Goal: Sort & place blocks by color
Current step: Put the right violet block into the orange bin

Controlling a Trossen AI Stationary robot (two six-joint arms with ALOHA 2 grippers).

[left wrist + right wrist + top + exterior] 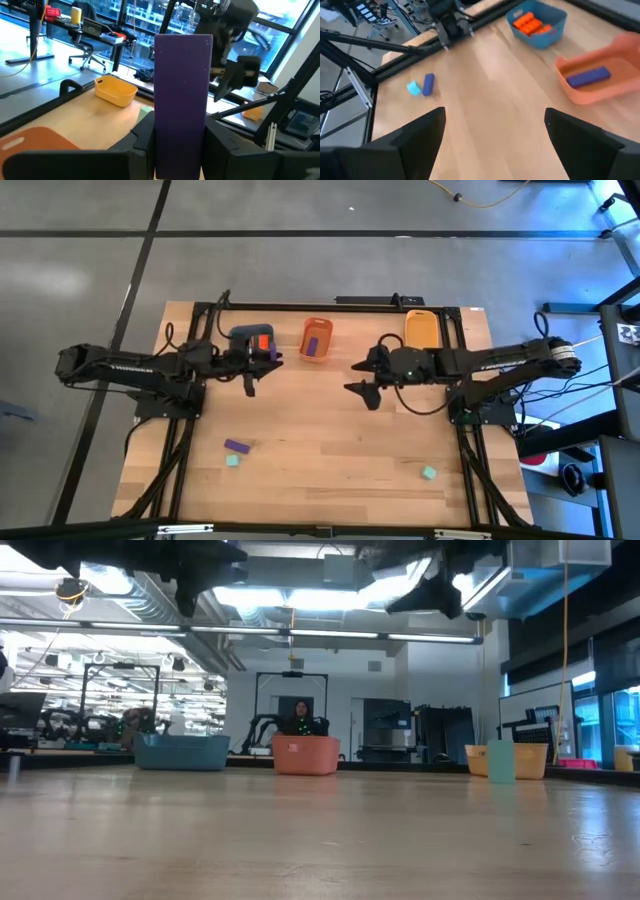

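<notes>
Near the bench's (330, 480) far edge, your left gripper (262, 360) pinches a purple block (182, 100) beside the blue tray (240, 333). Next, carry it over the orange tray (318, 326). Your right gripper (365, 377) hangs wide open, empty, mid-bench.

Wooden table (330, 440): trays (317, 340), loose blocks (236, 447)
</notes>
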